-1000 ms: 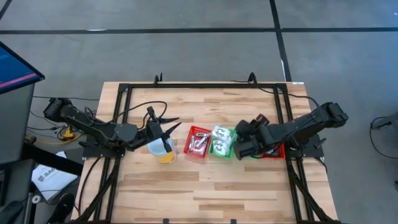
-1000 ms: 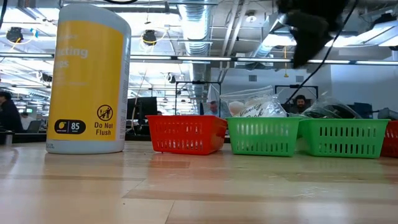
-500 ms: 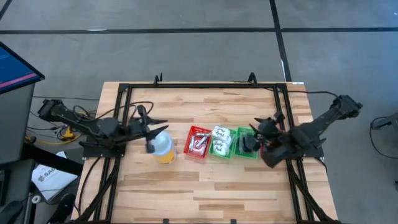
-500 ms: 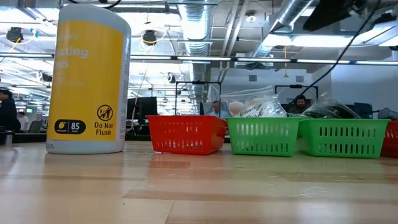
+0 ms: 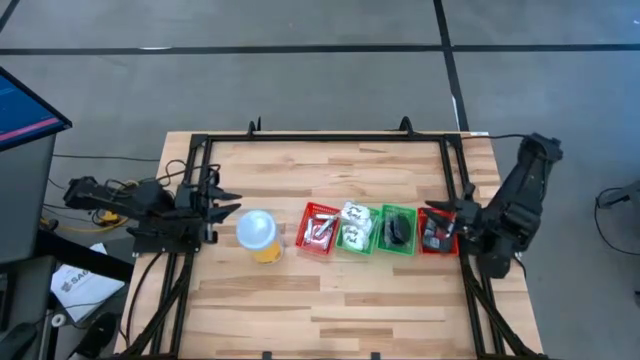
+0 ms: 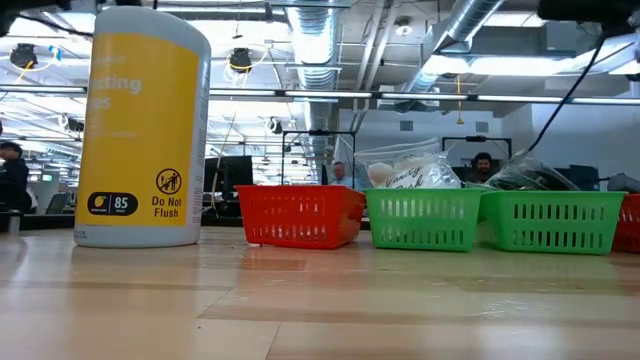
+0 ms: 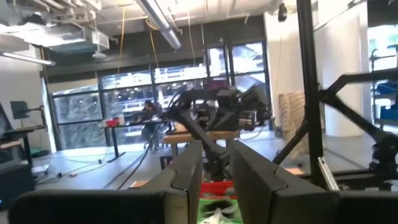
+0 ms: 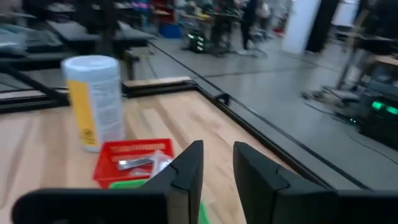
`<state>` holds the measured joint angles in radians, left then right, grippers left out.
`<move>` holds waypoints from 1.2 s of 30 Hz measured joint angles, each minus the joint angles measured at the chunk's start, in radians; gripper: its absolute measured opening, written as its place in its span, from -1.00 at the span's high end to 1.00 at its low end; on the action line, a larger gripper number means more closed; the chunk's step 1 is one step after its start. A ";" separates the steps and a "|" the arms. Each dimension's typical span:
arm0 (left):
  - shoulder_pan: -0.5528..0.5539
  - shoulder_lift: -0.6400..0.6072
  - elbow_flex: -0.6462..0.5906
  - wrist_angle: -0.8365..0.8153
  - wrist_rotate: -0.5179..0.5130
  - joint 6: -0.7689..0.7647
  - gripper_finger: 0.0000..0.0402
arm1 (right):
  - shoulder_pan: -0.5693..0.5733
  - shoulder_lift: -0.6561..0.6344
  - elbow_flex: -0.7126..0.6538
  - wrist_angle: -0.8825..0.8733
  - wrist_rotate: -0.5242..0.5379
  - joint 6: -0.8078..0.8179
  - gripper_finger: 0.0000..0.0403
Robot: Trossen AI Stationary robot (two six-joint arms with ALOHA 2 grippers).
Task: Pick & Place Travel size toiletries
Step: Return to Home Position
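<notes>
Both arms have drawn back to the counter (image 5: 300, 300) edges since the earlier frame. Left gripper (image 5: 224, 197): at the left edge, fingers apart, holding nothing. Yellow canister (image 5: 258, 234): near it, apart.

Row of bins:
- left red bin (image 5: 305, 230), with silvery pieces (image 5: 320, 226)
- green bin (image 5: 358, 250), with white packets (image 5: 352, 213)
- second green bin (image 5: 383, 236), with a dark item (image 5: 397, 228)
- right red bin (image 5: 438, 250)

Right gripper (image 5: 448, 217): high above the right red bin, fingers apart, empty. The low view shows the packets rising above the rim.
</notes>
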<state>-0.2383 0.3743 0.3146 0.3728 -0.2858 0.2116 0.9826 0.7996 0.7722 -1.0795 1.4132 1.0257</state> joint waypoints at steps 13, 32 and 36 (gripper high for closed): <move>0.020 -0.374 -0.088 -0.289 0.058 -0.082 0.62 | 0.263 -0.149 -0.221 0.012 0.152 0.101 0.63; 0.021 -0.374 -0.199 -0.401 0.198 -0.197 0.62 | 0.300 -0.253 -0.328 0.065 0.080 0.244 0.62; 0.021 -0.374 -0.242 -0.357 0.204 -0.235 0.62 | 0.301 -0.250 -0.354 0.078 0.041 0.238 0.62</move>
<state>-0.2173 0.0002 0.0729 0.0155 -0.0815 -0.0231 1.2835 0.5491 0.4182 -1.0014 1.4539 1.2639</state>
